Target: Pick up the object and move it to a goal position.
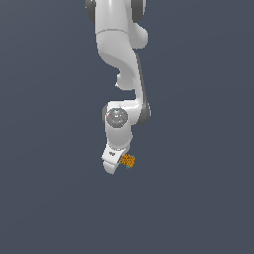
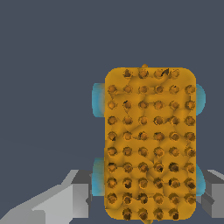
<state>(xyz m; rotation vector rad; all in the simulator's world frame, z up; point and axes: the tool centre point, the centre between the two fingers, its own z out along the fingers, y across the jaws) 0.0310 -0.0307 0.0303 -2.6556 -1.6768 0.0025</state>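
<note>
In the exterior view, the white, glossy jointed robot arm [image 1: 121, 74] reaches down from the top of the picture against a plain dark slate-grey background [image 1: 49, 149]. At its lower end sits the white gripper [image 1: 120, 166]. The small rectangular orange block with a speckled surface and teal-tinged edges [image 1: 128, 160] is at the tip of the gripper, on the side toward the exterior view's right, touching the gripper body. The fingers themselves are too small here to make out separately.

In the wrist view, the orange block [image 2: 149, 144] fills much of the picture, its face covered in rows of dark round dimples, with teal rounded parts showing at its long edges. It lies between the two grey fingers [image 2: 72, 199], one on each side of its near end. The jaws stand partly closed around the block's width and appear to grip it, though the contact points are hidden behind the block.
</note>
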